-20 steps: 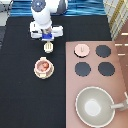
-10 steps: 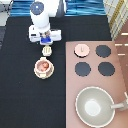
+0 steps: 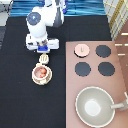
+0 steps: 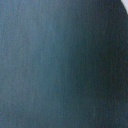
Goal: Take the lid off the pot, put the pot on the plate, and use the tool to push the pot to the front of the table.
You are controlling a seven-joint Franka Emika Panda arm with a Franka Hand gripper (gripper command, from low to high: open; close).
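Note:
The pale-pink pot [image 3: 41, 73], its reddish inside uncovered, sits on the cream plate [image 3: 34, 80] on the black table [image 3: 20, 102], left of the stove. Its lid [image 3: 82, 50] lies on the stove's top-left burner. My gripper [image 3: 43, 52] hangs just above the pot toward the exterior view's top. It is shut on the cream tool [image 3: 44, 59], whose slotted head points down and almost touches the pot's rim. The wrist view shows only a dark blue-grey blur.
The pinkish-brown stove counter [image 3: 120, 70] fills the exterior view's right, with three bare black burners [image 3: 82, 68]. A large grey-beige sink [image 3: 95, 106] with a tap stands at its bottom. The robot's white arm [image 3: 45, 20] rises at the top.
The gripper has carried the tool toward the exterior view's bottom, from well above the pot to right beside its rim. The pot has shifted the same way; the lid has stayed in place.

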